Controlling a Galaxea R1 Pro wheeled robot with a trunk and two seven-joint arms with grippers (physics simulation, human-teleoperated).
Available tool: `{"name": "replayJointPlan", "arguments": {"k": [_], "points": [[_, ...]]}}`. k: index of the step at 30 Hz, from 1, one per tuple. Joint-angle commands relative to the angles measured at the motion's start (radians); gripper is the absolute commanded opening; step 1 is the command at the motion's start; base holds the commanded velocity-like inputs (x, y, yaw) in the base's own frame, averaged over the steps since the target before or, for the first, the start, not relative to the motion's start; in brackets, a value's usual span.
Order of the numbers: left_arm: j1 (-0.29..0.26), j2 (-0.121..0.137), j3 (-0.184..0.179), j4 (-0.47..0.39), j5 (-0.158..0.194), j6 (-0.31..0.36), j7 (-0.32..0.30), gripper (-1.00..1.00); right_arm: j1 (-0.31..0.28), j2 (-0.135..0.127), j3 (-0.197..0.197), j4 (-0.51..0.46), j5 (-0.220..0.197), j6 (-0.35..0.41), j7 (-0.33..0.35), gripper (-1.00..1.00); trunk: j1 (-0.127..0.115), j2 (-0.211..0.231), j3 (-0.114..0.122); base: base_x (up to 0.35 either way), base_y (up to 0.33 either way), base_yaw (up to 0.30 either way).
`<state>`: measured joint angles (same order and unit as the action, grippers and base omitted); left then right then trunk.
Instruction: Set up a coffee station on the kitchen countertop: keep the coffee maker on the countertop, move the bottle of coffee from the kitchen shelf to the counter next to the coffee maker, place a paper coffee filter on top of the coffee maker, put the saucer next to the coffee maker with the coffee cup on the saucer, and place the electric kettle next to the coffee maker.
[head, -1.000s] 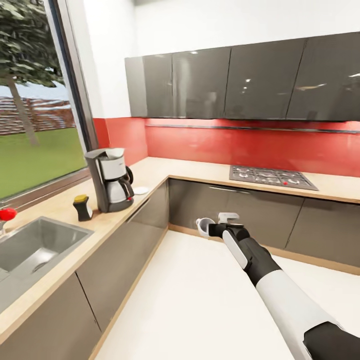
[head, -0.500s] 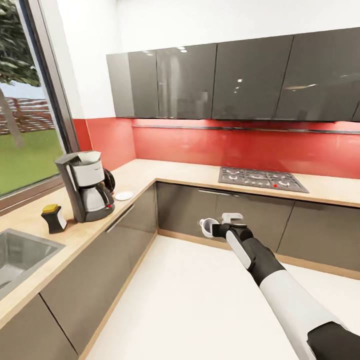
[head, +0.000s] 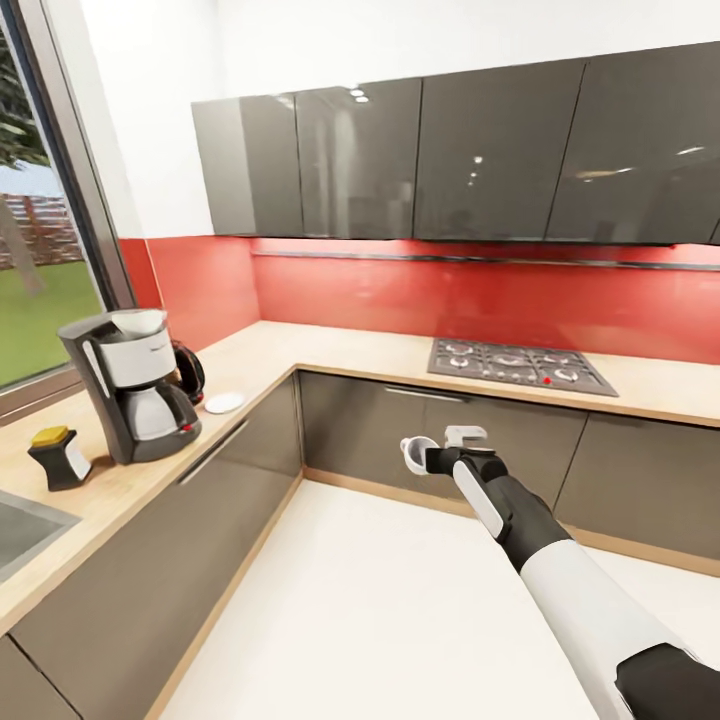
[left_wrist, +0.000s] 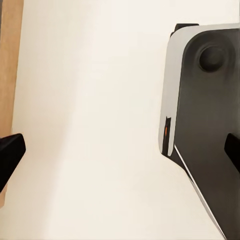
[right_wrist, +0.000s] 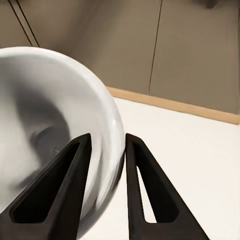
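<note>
Coffee cup (right_wrist: 50, 130): rigid, smooth, light, likely fragile; right tool (right_wrist: 105, 150) pinches its rim wall, well apart from the coffee maker (head: 130, 395).

Wall cabinets (head: 480, 160) were glossy grey; backsplash (head: 480, 300) glossy red; countertop (head: 330, 350) matt wood; cup (right_wrist: 45, 130) smooth white, glazed.

1. The coffee cup (head: 414, 452) was white, gripped by black fingers (right_wrist: 70, 185).
2. The coffee maker (head: 128, 398) was dark grey and silver.
3. The backsplash (head: 480, 300) was red.
4. The countertop (head: 330, 350) was pale wood.
</note>
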<state>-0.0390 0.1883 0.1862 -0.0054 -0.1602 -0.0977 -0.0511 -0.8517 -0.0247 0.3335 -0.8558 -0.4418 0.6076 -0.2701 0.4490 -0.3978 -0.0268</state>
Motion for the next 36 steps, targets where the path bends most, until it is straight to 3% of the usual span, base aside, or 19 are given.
{"name": "replayJointPlan", "arguments": {"k": [1, 36], "points": [[-0.001, 0.001, 0.009, 0.001, -0.010, -0.004, -0.003, 1.00, -0.001, -0.001, 0.004, -0.002, -0.012, 0.001, -0.007, -1.00, 0.001, -0.002, -0.002, 0.246, -0.176, 0.000], [-0.001, 0.001, 0.010, 0.001, -0.010, -0.005, -0.003, 1.00, -0.001, -0.001, 0.002, -0.005, -0.014, 0.001, -0.008, -1.00, 0.001, -0.002, -0.002, 0.298, -0.105, 0.000]]}}
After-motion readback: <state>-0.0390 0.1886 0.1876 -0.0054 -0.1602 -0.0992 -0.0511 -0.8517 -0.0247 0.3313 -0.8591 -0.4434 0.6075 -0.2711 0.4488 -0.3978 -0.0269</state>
